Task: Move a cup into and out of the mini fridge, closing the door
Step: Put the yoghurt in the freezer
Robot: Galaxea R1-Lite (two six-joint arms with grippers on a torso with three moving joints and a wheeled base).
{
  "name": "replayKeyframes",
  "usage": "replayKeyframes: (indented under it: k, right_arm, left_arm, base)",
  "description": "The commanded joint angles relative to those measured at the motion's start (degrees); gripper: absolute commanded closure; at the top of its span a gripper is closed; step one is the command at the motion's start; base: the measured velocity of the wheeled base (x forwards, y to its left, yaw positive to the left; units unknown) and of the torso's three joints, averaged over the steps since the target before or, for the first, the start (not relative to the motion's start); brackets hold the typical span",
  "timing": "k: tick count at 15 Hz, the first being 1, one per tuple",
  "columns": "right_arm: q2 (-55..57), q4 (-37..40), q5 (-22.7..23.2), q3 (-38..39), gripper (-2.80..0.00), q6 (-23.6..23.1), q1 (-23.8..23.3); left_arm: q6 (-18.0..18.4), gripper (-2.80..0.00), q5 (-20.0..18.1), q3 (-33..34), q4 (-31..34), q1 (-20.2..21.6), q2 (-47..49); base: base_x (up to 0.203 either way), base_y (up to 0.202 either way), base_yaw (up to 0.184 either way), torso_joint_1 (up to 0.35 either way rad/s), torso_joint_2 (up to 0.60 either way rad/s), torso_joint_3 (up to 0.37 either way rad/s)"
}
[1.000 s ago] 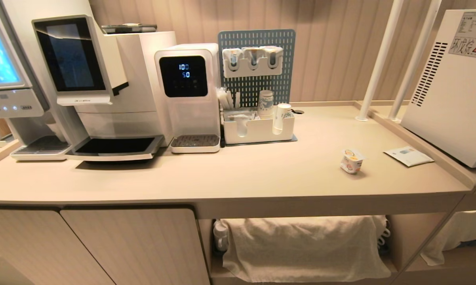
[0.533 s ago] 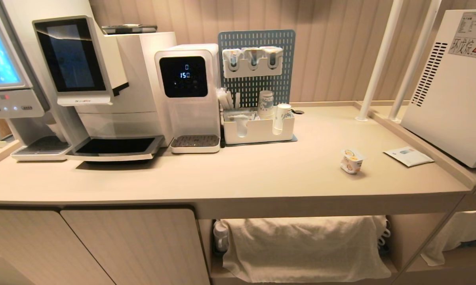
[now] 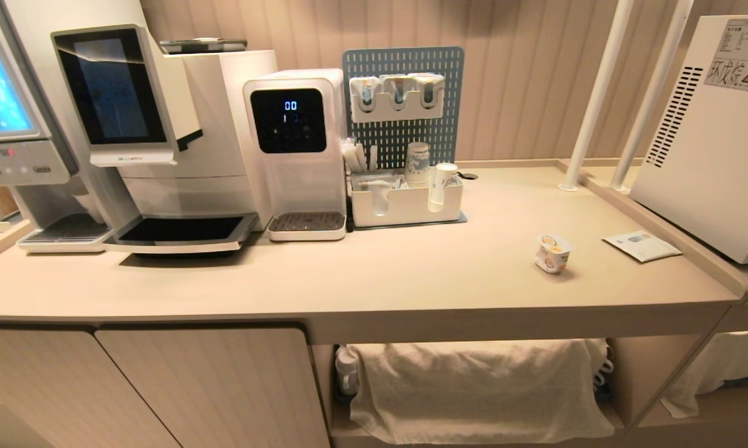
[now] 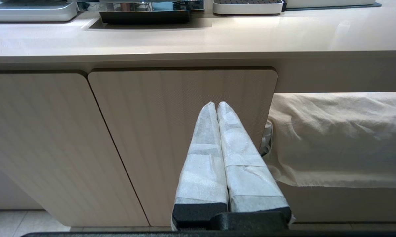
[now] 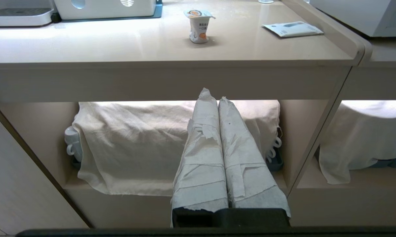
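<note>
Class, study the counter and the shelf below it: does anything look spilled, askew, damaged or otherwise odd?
No spill or damage. The cup stands upright alone on the counter; a paper packet lies loose nearby, and a cloth drapes over mugs below.

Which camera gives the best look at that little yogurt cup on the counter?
The right wrist view: the cup stands upright and unobstructed, its orange label facing the camera. The head view also shows it, looking down on its lid, beside a paper leaflet. The left wrist view misses it entirely.
</note>
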Motion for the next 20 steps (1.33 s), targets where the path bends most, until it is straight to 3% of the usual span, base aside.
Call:
replayKeyframes:
  k: [1,20]
  right_arm:
    - [0.0,0.0,0.0,0.6,0.00,0.0,0.0]
    - [0.0,0.0,0.0,0.6,0.00,0.0,0.0]
  left_arm:
    - [0.0,0.00,0.0,0.0,0.0,0.0,0.0]
    - [0.0,0.00,0.0,0.0,0.0,0.0,0.0]
  base:
    - [0.000,0.000,0.000,0.000,0.00,0.000]
    - [0.000,0.000,0.000,0.000,0.00,0.000]
